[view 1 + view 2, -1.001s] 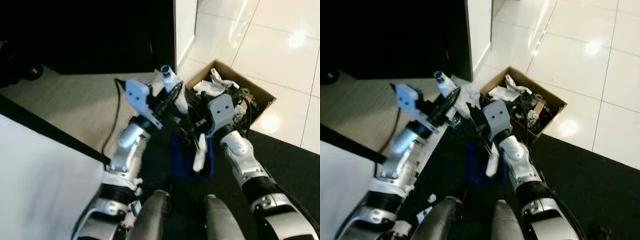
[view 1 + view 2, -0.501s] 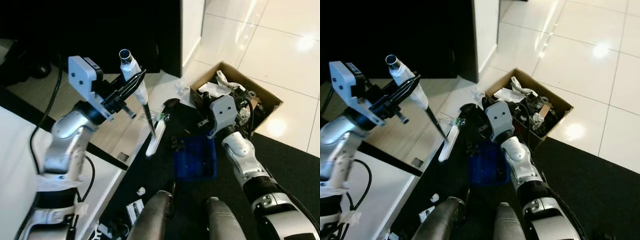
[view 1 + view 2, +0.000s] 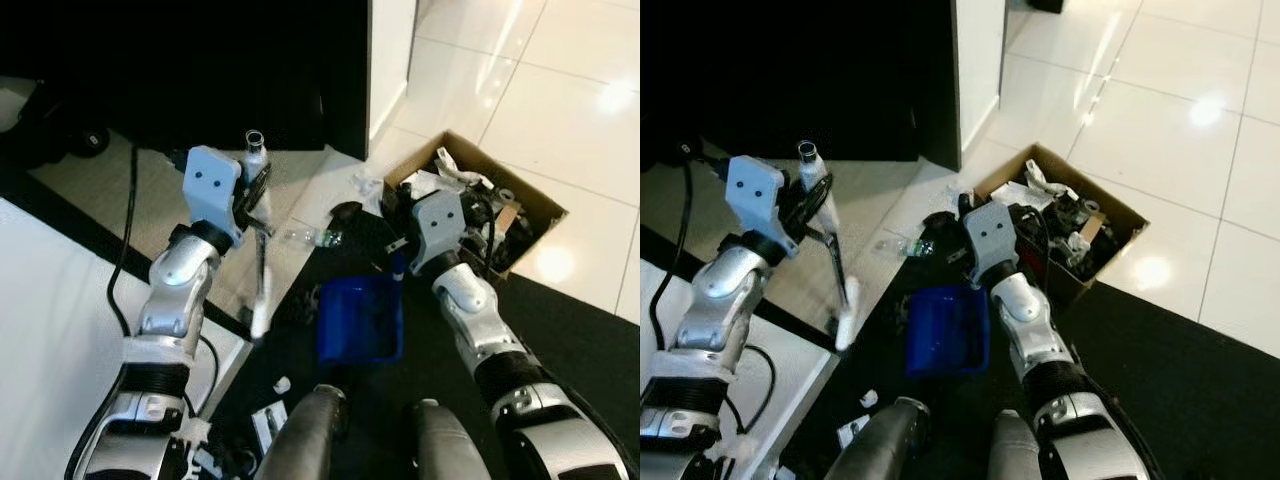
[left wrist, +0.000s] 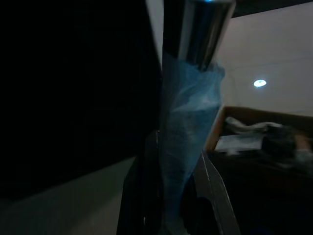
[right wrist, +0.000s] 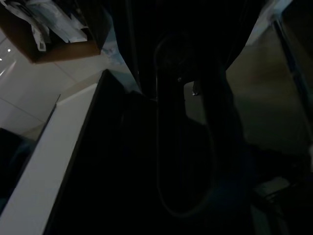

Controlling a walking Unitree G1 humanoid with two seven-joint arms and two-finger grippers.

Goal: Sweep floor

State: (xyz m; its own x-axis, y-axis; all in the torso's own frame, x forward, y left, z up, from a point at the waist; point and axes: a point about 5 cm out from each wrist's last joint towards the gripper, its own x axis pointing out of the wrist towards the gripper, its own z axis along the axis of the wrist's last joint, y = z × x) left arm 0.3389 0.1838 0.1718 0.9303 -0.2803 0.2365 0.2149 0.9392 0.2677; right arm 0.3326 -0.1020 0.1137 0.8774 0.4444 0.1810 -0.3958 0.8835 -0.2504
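Gripping a brush (image 3: 259, 290), left tool (image 3: 256, 195) beside blue dustpan (image 3: 360, 320).

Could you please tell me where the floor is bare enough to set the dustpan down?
Bare black mat lies right of the right hand, below the cardboard box; glossy tiles beyond the box are free too. It is crowded between the blue dustpan and the box, and scraps lie below the left hand's brush.

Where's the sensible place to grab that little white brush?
By the thick upper handle of the brush, where the left claw grips it from the side. It stands nearly upright, bristles by the floor near the blue dustpan, so a high grip leaves the sweeping end free.
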